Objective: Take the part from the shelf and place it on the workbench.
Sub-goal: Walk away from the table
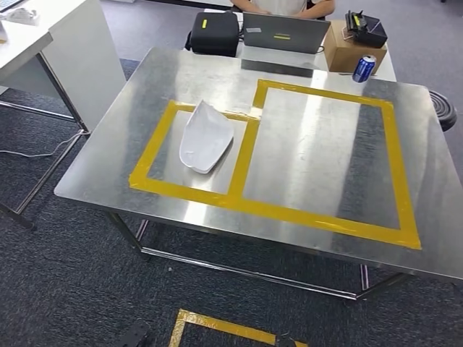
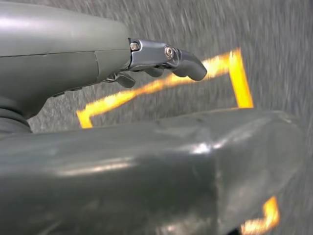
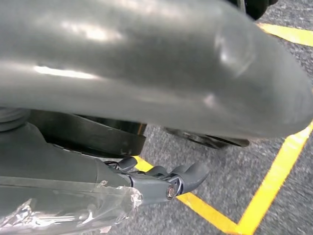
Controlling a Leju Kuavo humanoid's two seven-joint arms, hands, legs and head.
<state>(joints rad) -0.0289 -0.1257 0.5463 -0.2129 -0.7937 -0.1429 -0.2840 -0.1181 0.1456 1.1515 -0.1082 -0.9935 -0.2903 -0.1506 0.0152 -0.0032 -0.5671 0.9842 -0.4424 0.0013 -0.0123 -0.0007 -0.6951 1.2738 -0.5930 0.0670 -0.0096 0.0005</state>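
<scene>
Closest to us, our left hand (image 2: pixel 162 58) hangs over grey carpet (image 2: pixel 280 39) crossed by yellow floor tape (image 2: pixel 239 78), fingers loosely extended and holding nothing. Our right hand (image 3: pixel 162 181) hangs likewise, fingers apart and empty, above more floor tape. Ahead stands the metal workbench (image 1: pixel 328 166), marked with yellow tape rectangles (image 1: pixel 246 155). We see the white part (image 1: pixel 205 137) lying on the workbench inside the smaller rectangle. Beyond the workbench sit a laptop (image 1: pixel 283 32) and a blue can (image 1: pixel 364 68).

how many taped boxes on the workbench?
2. A small yellow-tape rectangle on the left of the workbench, with the white part inside, and a larger rectangle adjoining it on the right.
</scene>
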